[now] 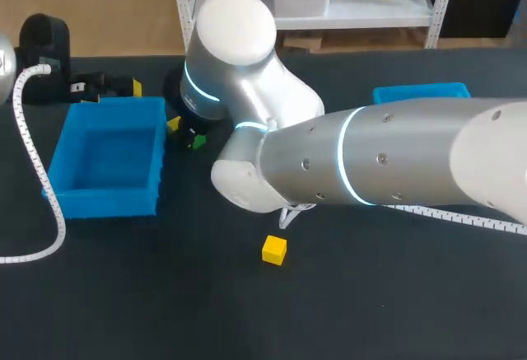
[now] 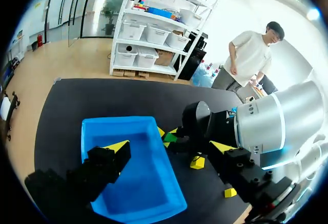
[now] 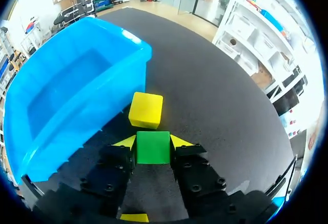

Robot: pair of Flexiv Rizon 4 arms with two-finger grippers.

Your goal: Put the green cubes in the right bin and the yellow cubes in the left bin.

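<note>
— Two yellow-tipped fingers of the right gripper (image 3: 152, 143) clamp a green cube (image 3: 152, 151)?
— Yes, from both sides. The cube sits square to them, with one flat face toward the wrist. A yellow cube (image 3: 146, 110) lies just ahead, beside the left bin (image 3: 66, 90).
— And the arm?
— The right arm (image 1: 395, 158) reaches past the middle, bent down near that bin. The left gripper (image 2: 169, 146) hangs wide open, one finger over the left bin. A second yellow cube (image 1: 274, 250) lies alone. The right bin (image 1: 420, 93) is well apart.
</note>
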